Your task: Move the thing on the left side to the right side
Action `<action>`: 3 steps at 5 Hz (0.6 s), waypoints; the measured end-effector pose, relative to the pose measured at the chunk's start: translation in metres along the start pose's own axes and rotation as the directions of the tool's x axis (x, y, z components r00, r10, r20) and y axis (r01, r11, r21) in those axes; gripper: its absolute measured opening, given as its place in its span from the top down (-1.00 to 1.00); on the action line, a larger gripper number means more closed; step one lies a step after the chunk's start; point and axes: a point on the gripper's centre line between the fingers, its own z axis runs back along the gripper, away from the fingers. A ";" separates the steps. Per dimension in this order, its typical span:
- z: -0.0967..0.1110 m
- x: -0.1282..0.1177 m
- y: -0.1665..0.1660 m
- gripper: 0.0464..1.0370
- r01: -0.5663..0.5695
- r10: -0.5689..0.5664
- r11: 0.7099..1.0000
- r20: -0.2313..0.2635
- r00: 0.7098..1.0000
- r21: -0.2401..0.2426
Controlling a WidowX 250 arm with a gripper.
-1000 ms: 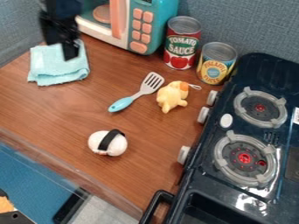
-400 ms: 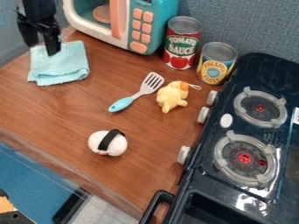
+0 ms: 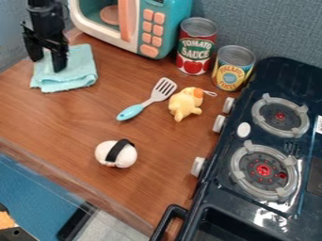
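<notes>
One blue cloth (image 3: 72, 77) at upper left on the counter (image 3: 63, 124), near the microwave (image 3: 130, 42), turned with right edge toward the spatula (image 3: 144, 103) and lower edge toward the sushi (image 3: 116, 154); too nearly square to tell a long axis. Over the upper part, a downward-pointing gripper (image 3: 47, 61) with parted fingers.

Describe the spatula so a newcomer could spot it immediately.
Find the dark stove along the right side, then look left past its knobs onto the brown counter. The spatula lies there at a slant, just left of the yellow plush toy. Unlike that soft toy, it is long and thin, with a slotted grey head and a light blue handle.
</notes>
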 end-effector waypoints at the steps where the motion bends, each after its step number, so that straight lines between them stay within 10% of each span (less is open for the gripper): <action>1: 0.000 -0.006 -0.014 -0.93 0.045 -0.044 0.999 -0.013 0.999 0.023; 3: 0.002 -0.035 -0.056 -0.93 0.143 -0.142 0.989 -0.032 0.989 0.027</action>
